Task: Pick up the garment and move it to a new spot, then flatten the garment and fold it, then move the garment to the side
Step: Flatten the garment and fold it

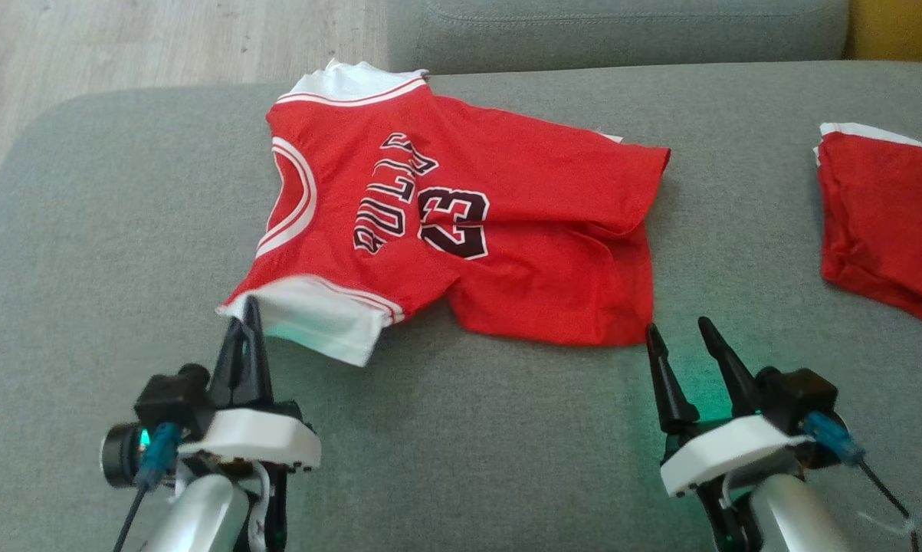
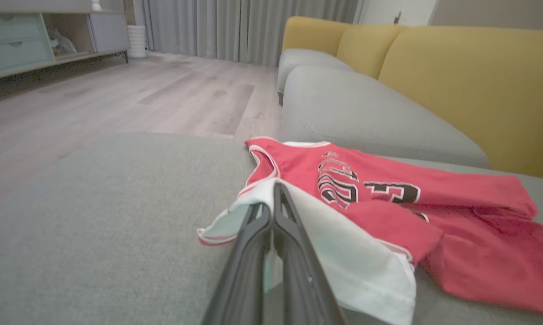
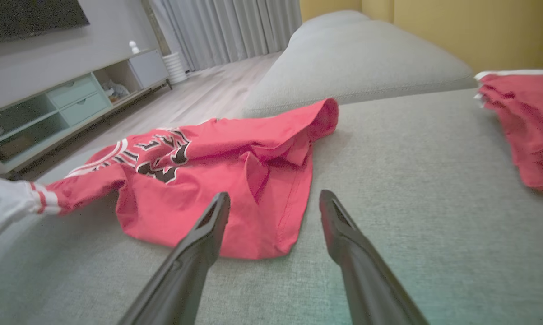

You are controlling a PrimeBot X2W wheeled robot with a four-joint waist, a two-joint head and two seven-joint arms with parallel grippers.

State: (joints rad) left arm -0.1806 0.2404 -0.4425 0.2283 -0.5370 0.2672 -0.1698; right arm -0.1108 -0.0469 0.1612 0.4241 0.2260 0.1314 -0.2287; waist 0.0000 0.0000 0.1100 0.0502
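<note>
The garment [image 1: 461,215] is a red jersey with white sleeves, black lettering and the number 23, lying rumpled on the grey sofa seat [image 1: 506,429]. My left gripper [image 1: 247,310] is shut on the edge of its near white sleeve [image 2: 343,243], which is lifted slightly off the cushion. In the left wrist view the two fingers [image 2: 276,234] meet on the white cloth. My right gripper [image 1: 679,330] stands open just short of the jersey's near right hem corner [image 3: 271,243], with nothing between its fingers. The jersey [image 3: 217,180] spreads ahead and left of them.
A second red piece of clothing [image 1: 886,222] lies at the seat's right edge. Behind are the grey back cushion [image 1: 629,31] and a yellow sofa back [image 2: 470,81]. Wooden floor [image 1: 123,46] lies beyond the seat's left end, with a TV cabinet [image 3: 50,117] farther off.
</note>
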